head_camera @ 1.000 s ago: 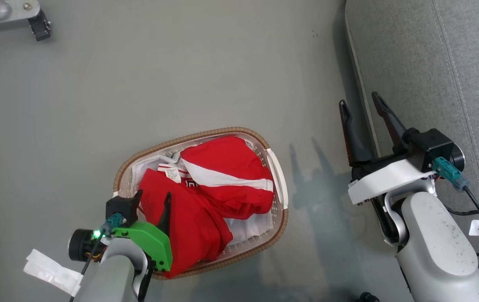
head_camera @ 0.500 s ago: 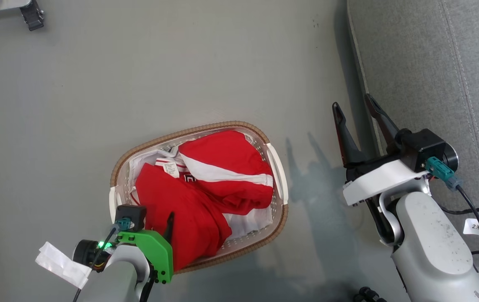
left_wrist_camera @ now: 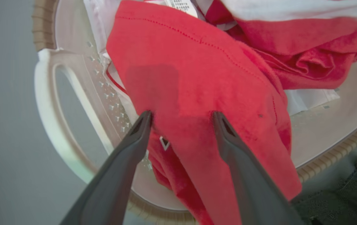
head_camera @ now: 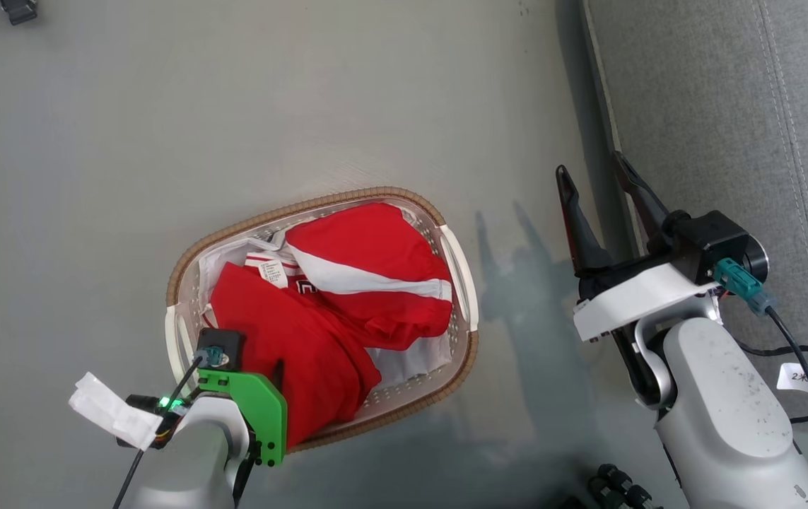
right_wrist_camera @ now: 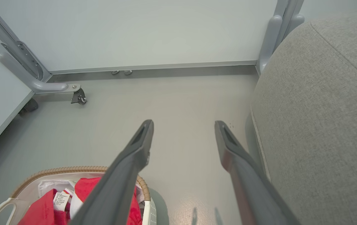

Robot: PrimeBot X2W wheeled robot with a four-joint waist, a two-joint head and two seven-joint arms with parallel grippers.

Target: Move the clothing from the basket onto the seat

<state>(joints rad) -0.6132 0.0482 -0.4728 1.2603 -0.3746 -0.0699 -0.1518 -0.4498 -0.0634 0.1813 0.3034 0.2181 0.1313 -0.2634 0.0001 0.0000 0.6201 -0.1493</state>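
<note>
The basket (head_camera: 176, 283), white with a brown woven rim, stands on the grey floor with the red, white-striped clothing (head_camera: 368, 247) heaped inside. My left gripper (left_wrist_camera: 181, 114) is open, its fingertips (left_wrist_camera: 145, 118) spread just above the near fold of the clothing (left_wrist_camera: 197, 78); its handle (left_wrist_camera: 45, 93) lies to their left. In the head view a green bracket hides most of the left gripper (head_camera: 273, 371). My right gripper (head_camera: 589, 166) is open and holds nothing. It hangs over the floor between the basket and the grey seat (head_camera: 729, 106). The right wrist view shows the seat (right_wrist_camera: 322, 109) and basket (right_wrist_camera: 56, 171).
A grey metal frame on a castor (right_wrist_camera: 79, 97) stands at the far left by the pale wall panels. Black cables with a paper tag (head_camera: 796, 378) trail behind my right arm. Dark ribbed parts (head_camera: 616, 484) lie at the bottom edge. Bare floor separates basket and seat.
The head camera has shifted, so the whole picture slid up and left. My left gripper has dipped lower over the near end of the clothing. Both grippers stay open.
</note>
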